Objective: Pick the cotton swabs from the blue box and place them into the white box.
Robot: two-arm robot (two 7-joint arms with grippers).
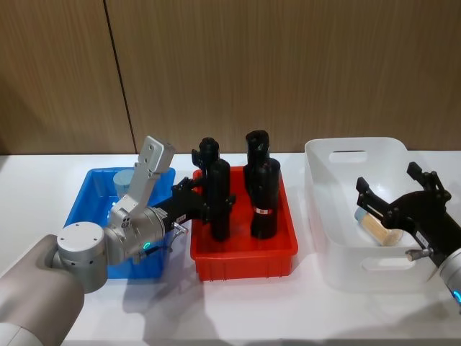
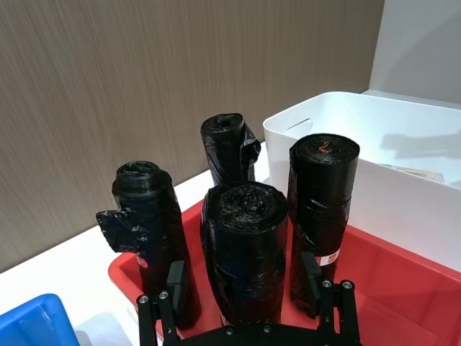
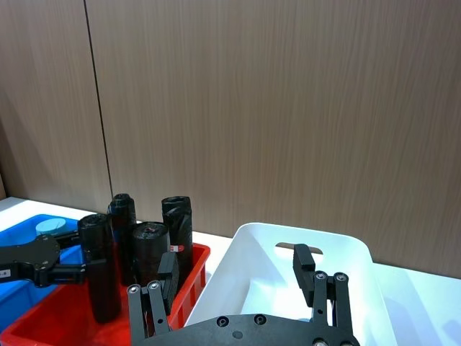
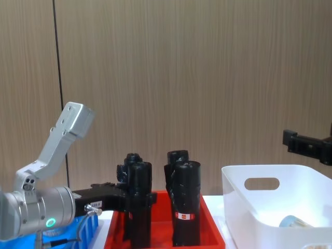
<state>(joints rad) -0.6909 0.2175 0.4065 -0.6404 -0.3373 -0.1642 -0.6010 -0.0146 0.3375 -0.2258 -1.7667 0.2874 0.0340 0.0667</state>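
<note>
Logging positions: clear plastic swab tub (image 1: 122, 180), pale-blue lid, sits in slotted bright-blue basket (image 1: 79, 209) behind spread left pincer (image 1: 198, 202); second tub (image 1: 378, 227) lies in glossy white bin (image 1: 320, 216) beneath spread, empty right pincer (image 1: 392, 193). Judged light, rigid, slick-walled; grip across mid-body, not the lid.

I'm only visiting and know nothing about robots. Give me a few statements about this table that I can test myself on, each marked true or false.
1. A cotton swab tub lies inside the white box. True.
2. The right end effector is clamped on a tub. False: it is open and empty, above the white box.
3. The red tray holds four black cylinders. True.
4. The blue box is empty. False: a second tub stands near its far wall.
5. The left end effector hangs over the white box. False: it is open at the red tray's left side, facing a black cylinder.
</note>
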